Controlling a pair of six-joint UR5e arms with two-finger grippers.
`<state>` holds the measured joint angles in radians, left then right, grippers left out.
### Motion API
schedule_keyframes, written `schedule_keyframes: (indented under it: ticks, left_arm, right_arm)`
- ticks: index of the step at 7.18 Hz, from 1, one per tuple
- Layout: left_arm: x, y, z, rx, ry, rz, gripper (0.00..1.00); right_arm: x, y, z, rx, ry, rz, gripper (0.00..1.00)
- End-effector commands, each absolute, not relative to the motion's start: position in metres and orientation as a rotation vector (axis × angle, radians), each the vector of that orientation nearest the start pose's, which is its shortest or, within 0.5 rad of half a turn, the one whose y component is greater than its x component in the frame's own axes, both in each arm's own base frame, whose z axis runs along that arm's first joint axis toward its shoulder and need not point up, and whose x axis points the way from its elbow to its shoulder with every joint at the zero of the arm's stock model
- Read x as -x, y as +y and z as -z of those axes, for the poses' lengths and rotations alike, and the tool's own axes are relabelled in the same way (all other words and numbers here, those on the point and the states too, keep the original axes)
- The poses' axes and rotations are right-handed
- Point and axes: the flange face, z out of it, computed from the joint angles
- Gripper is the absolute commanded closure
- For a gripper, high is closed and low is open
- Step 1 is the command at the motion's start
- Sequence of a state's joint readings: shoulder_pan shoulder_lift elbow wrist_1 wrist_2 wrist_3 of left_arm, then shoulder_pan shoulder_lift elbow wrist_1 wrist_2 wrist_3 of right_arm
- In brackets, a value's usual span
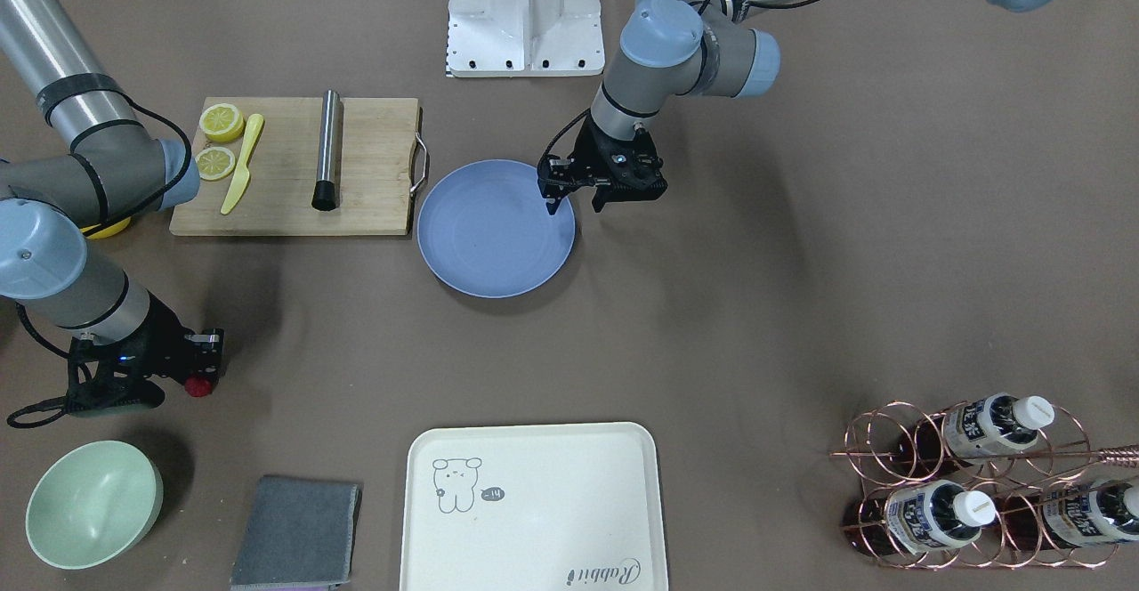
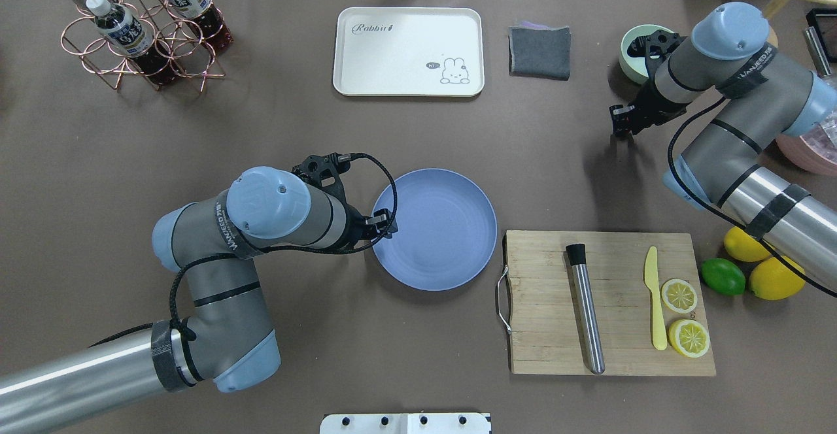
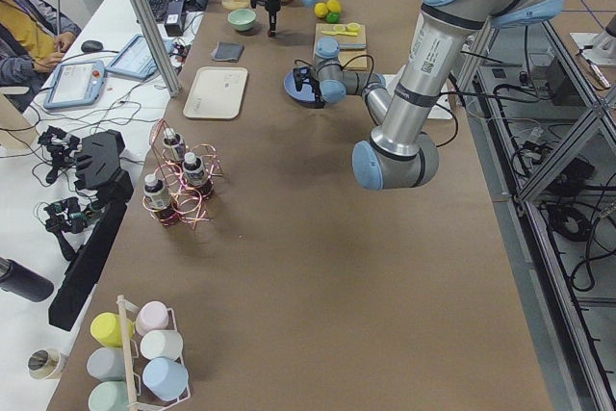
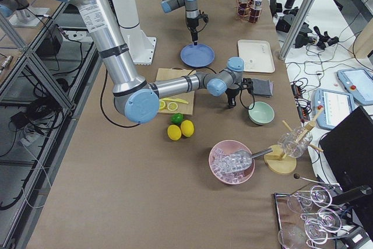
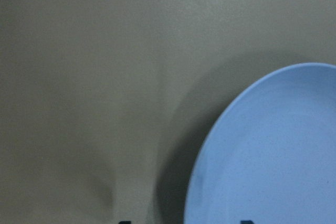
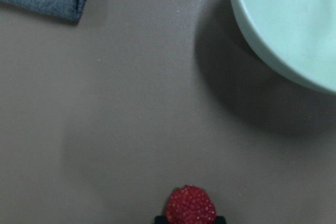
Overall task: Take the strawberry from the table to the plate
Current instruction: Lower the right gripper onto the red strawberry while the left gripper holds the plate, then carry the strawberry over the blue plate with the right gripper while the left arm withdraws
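The strawberry (image 1: 197,386) is a small dark red bumpy berry between the tips of my right gripper (image 1: 202,376), which is closing on it just above the table (image 1: 756,306), near the pale green bowl. The right wrist view shows the strawberry (image 6: 190,206) between the two dark fingertips. The blue-lavender plate (image 1: 489,239) lies mid-table beside the cutting board and holds nothing. My left gripper (image 1: 576,205) hangs open over the plate's rim on the side away from the board. In the left wrist view only the plate (image 5: 273,171) and bare table show.
A pale green bowl (image 1: 93,502) and a grey cloth (image 1: 296,531) lie close to my right gripper. A cream tray (image 1: 532,506) sits beyond the plate. The cutting board (image 1: 374,173) carries a steel rod, a yellow knife and lemon slices. A copper bottle rack (image 1: 979,484) stands far off.
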<state>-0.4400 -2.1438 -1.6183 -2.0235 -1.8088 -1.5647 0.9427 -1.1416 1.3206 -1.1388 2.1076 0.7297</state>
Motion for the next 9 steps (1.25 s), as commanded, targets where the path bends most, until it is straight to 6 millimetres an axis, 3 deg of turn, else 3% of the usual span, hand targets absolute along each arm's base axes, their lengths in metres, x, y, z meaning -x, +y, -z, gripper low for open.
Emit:
schedule_keyframes:
  ticks: [1,2,3,5,7,8,9]
  left_arm:
    - [-0.568,-0.390,-0.251,-0.027,1.092,0.263,0.24]
    - [-0.563,-0.391,-0.246,-0.034,1.104,0.266,0.24]
    - [-0.540,-0.398,-0.250,-0.051,1.111,0.277,0.26]
    - [-0.451,-0.425,-0.295,-0.185,1.060,0.206,0.29]
    - [-0.349,-0.479,-0.360,-0.179,1.006,0.114,0.28]
    - [-0.310,-0.495,-0.380,-0.200,0.988,0.084,0.28]
    - [-0.287,-0.502,-0.395,-0.217,0.969,0.085,0.28]
  right_arm:
    - [0.334,-0.620,-0.448,-0.172,-0.833,0.070,1.00]
    - [0.334,-0.613,-0.419,-0.201,-0.863,0.073,1.00]
    - [0.358,-0.585,-0.380,-0.179,-0.905,0.033,1.00]
    - [0.434,-0.497,-0.303,-0.147,-0.955,-0.044,1.00]
    - [0.525,-0.415,-0.243,-0.144,-0.954,-0.102,1.00]
    - [0.562,-0.382,-0.224,-0.165,-0.929,-0.092,1.00]
    - [0.589,-0.365,-0.223,-0.161,-0.913,-0.089,1.00]
